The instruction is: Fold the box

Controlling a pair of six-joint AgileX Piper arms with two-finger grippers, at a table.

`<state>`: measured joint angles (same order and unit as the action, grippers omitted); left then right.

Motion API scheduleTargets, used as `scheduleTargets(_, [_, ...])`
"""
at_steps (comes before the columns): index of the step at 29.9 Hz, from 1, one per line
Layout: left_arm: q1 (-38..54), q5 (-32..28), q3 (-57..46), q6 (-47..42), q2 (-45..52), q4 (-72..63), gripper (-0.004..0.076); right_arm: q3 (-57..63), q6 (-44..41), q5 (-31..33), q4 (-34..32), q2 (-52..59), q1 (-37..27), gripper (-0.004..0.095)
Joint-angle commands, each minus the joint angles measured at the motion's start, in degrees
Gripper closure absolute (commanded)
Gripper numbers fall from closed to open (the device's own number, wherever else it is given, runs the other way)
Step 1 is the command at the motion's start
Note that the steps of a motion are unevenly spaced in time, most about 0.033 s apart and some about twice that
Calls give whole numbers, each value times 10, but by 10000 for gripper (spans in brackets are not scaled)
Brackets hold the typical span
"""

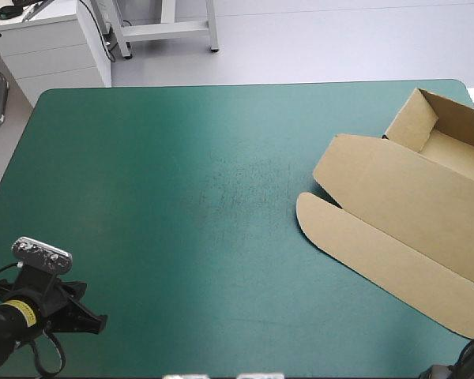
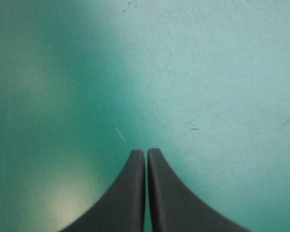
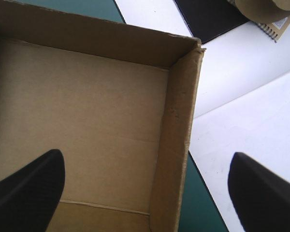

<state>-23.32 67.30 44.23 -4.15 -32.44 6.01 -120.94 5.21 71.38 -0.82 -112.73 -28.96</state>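
A table with a teal-green cover and rounded corners (image 1: pixel 166 237) fills most of the high view. Soft light falls on it, palest from the centre toward three o'clock and dimmer toward nine, and fine scratches mark the middle. Beyond the far edge lies a smooth pale grey floor (image 1: pixel 324 39). At eleven o'clock stands a white cabinet with drawers (image 1: pixel 47 47), with the grey metal legs of a stand (image 1: pixel 170 30) just beside it. At three o'clock a white surface (image 3: pixel 251 82) adjoins the table, bearing a flat black sheet (image 3: pixel 208 14).
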Motion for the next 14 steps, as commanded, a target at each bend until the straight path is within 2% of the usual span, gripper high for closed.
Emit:
scheduleTargets(1, [-2, -29, 13, -6, -4, 3, 731, -22, 26, -4, 17, 54, -4, 156])
scheduleTargets(3, [-2, -32, 13, -6, -4, 2, 731, -22, 26, 0, 35, 62, -4, 369])
scheduleTargets(7, [-2, -32, 13, -5, -4, 2, 731, -20, 31, 5, 112, 74, -4, 912])
scheduleTargets(10, [-2, -39, 13, -5, -4, 2, 731, -19, 56, 5, 181, 82, 7, 908])
scheduleTargets(14, [-2, -50, 13, -3, -4, 1, 731, 16, 66, 5, 177, 109, 62, 909])
